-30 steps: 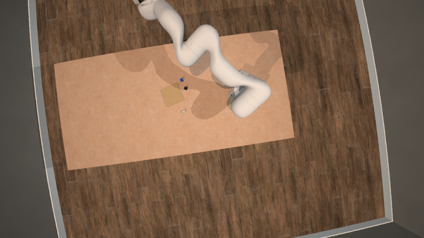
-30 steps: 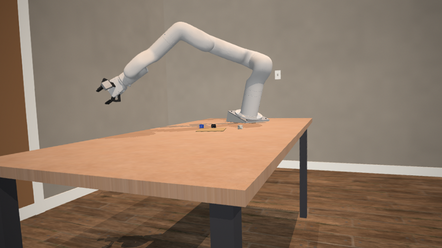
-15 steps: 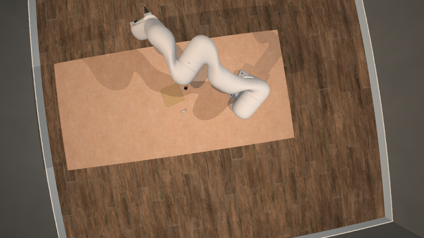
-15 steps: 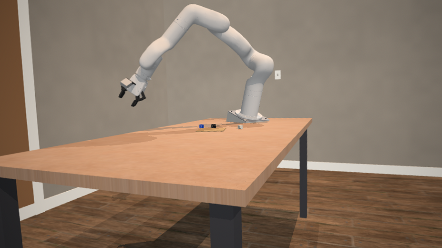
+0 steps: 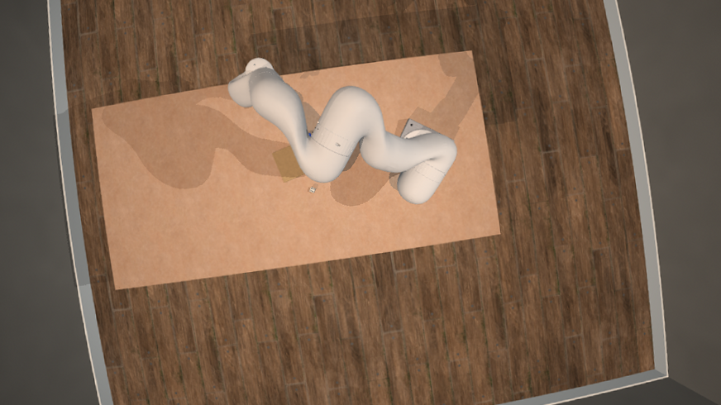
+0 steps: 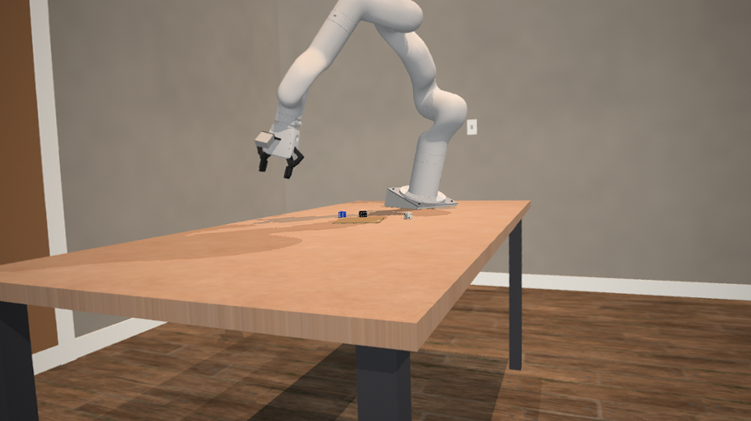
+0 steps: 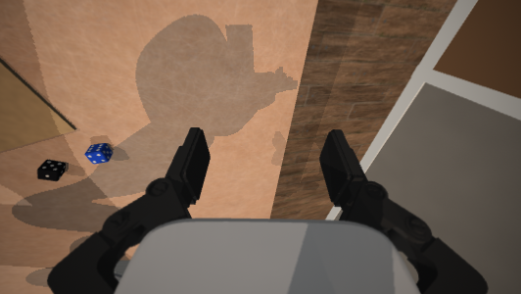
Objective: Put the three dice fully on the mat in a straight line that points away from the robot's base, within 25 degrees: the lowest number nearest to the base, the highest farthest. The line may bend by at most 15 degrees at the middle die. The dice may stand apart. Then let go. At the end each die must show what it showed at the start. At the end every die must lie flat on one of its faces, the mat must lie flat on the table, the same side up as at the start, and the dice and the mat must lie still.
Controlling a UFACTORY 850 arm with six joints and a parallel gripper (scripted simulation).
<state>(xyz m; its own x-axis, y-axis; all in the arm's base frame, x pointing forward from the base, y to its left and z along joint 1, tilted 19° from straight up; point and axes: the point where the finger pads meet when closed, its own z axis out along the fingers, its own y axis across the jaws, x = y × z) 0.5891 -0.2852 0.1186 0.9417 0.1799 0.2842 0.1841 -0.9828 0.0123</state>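
Wrist view shows the gripper (image 7: 266, 164) empty, fingers spread wide, high over the table's (image 7: 206, 59) far edge, presumably ready to straddle a die. The blue die (image 7: 98, 153) and black die (image 7: 52, 170) sit off the mat (image 7: 22, 115); the white die (image 6: 408, 215) lies off it too.
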